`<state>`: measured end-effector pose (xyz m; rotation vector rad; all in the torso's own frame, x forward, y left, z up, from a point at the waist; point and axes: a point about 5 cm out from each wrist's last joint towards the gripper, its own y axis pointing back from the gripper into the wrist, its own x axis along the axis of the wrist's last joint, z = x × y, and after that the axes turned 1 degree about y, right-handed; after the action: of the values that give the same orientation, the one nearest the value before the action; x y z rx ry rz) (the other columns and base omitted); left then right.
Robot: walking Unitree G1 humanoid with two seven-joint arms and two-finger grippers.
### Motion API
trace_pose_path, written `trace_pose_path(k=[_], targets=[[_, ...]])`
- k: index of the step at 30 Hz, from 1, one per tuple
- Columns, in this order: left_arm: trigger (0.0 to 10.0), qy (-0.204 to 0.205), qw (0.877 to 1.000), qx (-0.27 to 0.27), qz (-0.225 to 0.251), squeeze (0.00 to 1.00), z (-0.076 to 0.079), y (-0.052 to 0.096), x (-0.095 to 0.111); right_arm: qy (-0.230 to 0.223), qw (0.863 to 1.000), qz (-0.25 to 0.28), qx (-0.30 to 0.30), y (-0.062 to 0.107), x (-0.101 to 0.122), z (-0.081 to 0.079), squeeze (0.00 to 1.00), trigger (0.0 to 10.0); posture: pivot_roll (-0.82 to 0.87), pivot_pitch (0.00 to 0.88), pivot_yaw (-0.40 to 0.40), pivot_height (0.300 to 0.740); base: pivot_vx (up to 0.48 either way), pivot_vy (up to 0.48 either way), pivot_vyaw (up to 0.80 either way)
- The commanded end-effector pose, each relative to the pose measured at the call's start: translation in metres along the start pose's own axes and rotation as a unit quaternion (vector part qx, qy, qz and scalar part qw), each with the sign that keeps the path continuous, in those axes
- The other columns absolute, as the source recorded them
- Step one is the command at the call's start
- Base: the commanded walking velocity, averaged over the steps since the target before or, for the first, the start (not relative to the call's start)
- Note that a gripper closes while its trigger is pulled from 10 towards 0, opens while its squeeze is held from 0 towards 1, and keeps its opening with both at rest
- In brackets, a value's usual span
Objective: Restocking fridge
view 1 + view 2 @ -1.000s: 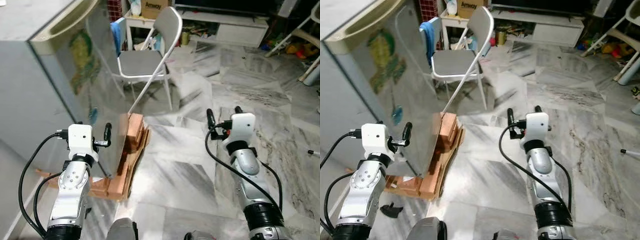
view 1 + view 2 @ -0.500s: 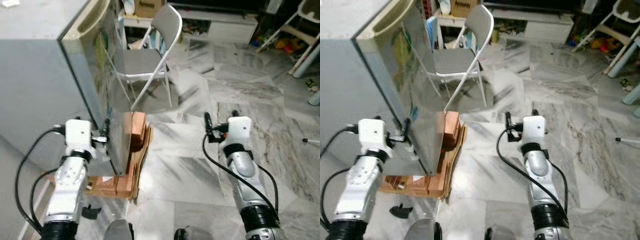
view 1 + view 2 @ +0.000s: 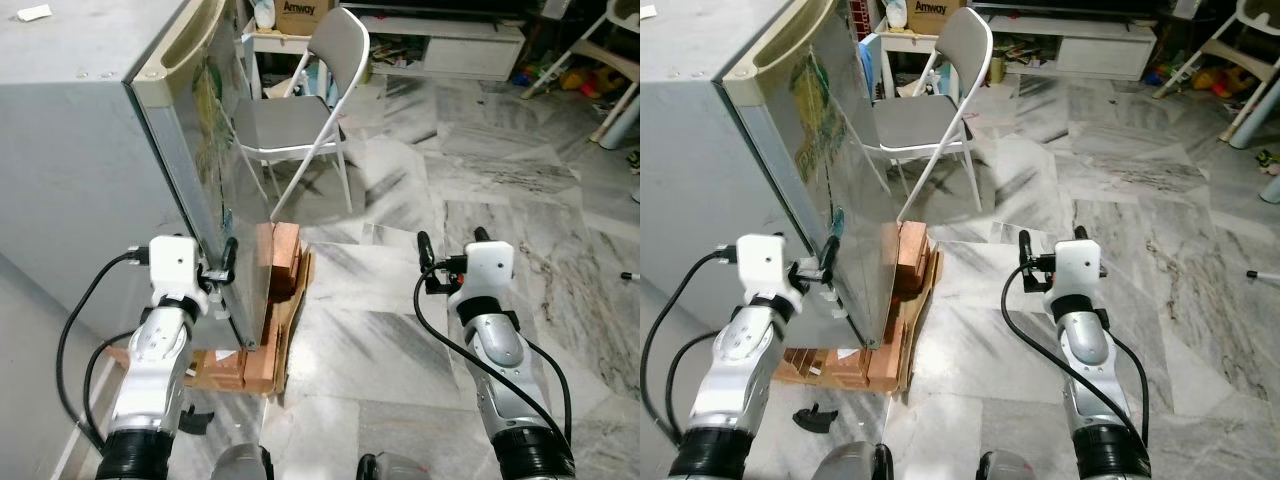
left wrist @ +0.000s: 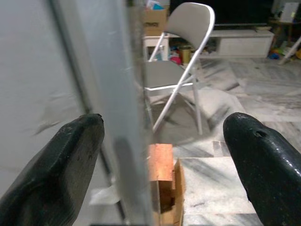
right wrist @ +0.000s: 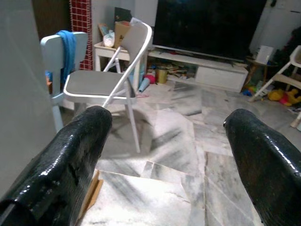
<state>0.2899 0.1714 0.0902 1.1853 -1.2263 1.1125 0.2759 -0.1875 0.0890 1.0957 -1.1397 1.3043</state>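
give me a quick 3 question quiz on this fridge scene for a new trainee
1. True or false: the left gripper has its fingers open astride the edge of the fridge door.
2. What stands on the floor just beyond the fridge? A) a folding chair B) a ladder C) a bicycle
3. Fill in: the fridge rests on a ____ base.

Key:
1. True; in the left wrist view one finger lies on each side of the door edge.
2. A, the grey folding chair.
3. Wooden; stacked wooden blocks sit under it. The right gripper hangs open over the marble floor, holding nothing.
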Motion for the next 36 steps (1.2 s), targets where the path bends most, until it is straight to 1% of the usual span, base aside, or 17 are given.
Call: trace_pose_path(k=[1,4,8,9,12,13,14,16,17,18,21,23,27,29,32,36], targets=[[10.0,-0.001,1.000,-0.003,-0.006,0.00,-0.001,-0.002,-0.003,0.003,1.000,0.008,-0.010,0.004,0.006,0.006,0.00,10.0,-0.02,0.053,0.015,0.740,0.000,0.000,0.00],[10.0,-0.009,1.000,0.002,-0.008,0.00,-0.005,-0.008,-0.004,0.003,1.000,-0.009,-0.007,0.017,0.002,0.009,0.00,10.0,-0.03,0.062,0.004,0.740,0.000,0.000,0.00],[10.0,-0.013,1.000,0.011,-0.009,0.00,-0.009,-0.011,-0.005,0.006,1.000,-0.015,-0.002,0.022,0.000,0.010,0.00,10.0,-0.03,0.065,0.000,0.740,0.000,0.000,0.00],[10.0,-0.023,0.999,0.031,-0.013,0.00,-0.018,-0.012,-0.006,-0.024,0.999,-0.018,0.016,0.023,0.003,0.008,0.00,10.0,-0.04,0.070,0.000,0.740,0.000,0.000,0.00],[10.0,-0.022,0.999,0.041,-0.017,0.00,-0.024,-0.013,-0.007,-0.041,0.998,-0.014,0.050,0.023,0.008,0.004,0.00,10.0,-0.04,0.077,0.001,0.740,0.000,0.000,0.00],[10.0,-0.028,0.998,0.047,-0.015,0.00,-0.026,-0.013,-0.007,-0.044,0.996,-0.011,0.079,0.025,0.011,-0.002,0.00,10.0,-0.04,0.082,0.001,0.740,0.000,0.000,0.00],[10.0,-0.030,0.998,0.048,-0.014,0.00,-0.027,-0.013,-0.007,-0.034,0.995,-0.011,0.098,0.027,0.012,-0.005,0.00,10.0,-0.04,0.085,0.000,0.740,0.000,0.000,0.00],[10.0,-0.038,0.998,0.053,-0.012,0.00,-0.029,-0.013,-0.007,-0.036,0.992,-0.017,0.117,0.032,0.012,-0.009,0.00,10.0,-0.04,0.093,-0.002,0.740,0.000,0.000,0.00],[10.0,-0.038,0.998,0.053,-0.012,0.00,-0.029,-0.013,-0.007,-0.036,0.992,-0.017,0.117,0.032,0.012,-0.009,0.00,10.0,-0.04,0.093,-0.002,0.740,0.000,0.000,0.00],[10.0,-0.040,0.997,0.059,-0.012,0.00,-0.031,-0.014,-0.007,-0.033,0.990,-0.021,0.134,0.035,0.011,-0.013,0.00,10.0,-0.04,0.096,-0.004,0.740,0.000,0.000,0.00],[10.0,-0.043,0.997,0.065,-0.012,0.00,-0.033,-0.014,-0.007,-0.037,0.988,-0.024,0.148,0.038,0.010,-0.016,0.00,10.0,-0.04,0.109,-0.007,0.740,0.000,0.000,0.00],[10.0,-0.044,0.996,0.072,-0.011,0.00,-0.035,-0.014,-0.007,-0.028,0.987,-0.024,0.156,0.038,0.011,-0.016,0.00,10.0,-0.04,0.107,-0.011,0.740,0.000,0.000,0.00],[10.0,-0.034,0.997,0.065,-0.006,0.00,-0.032,-0.015,-0.006,-0.030,0.987,-0.027,0.159,0.038,0.011,-0.017,0.00,10.0,-0.04,0.116,-0.013,0.740,0.000,0.000,0.57],[10.0,-0.033,0.998,0.062,-0.005,0.00,-0.029,-0.016,-0.006,-0.017,0.988,-0.033,0.152,0.037,0.010,-0.016,0.00,10.0,-0.03,0.119,-0.011,0.740,0.000,0.000,0.59],[10.0,-0.032,0.998,0.053,0.001,0.00,-0.022,-0.019,-0.005,-0.019,0.989,-0.040,0.138,0.035,0.008,-0.013,0.00,10.0,-0.04,0.121,-0.009,0.740,0.000,0.000,0.00],[10.0,-0.031,0.998,0.048,0.000,0.00,-0.020,-0.020,-0.006,-0.019,0.990,-0.041,0.134,0.035,0.009,-0.012,0.00,10.0,-0.04,0.120,-0.008,0.740,0.000,0.000,0.00]])
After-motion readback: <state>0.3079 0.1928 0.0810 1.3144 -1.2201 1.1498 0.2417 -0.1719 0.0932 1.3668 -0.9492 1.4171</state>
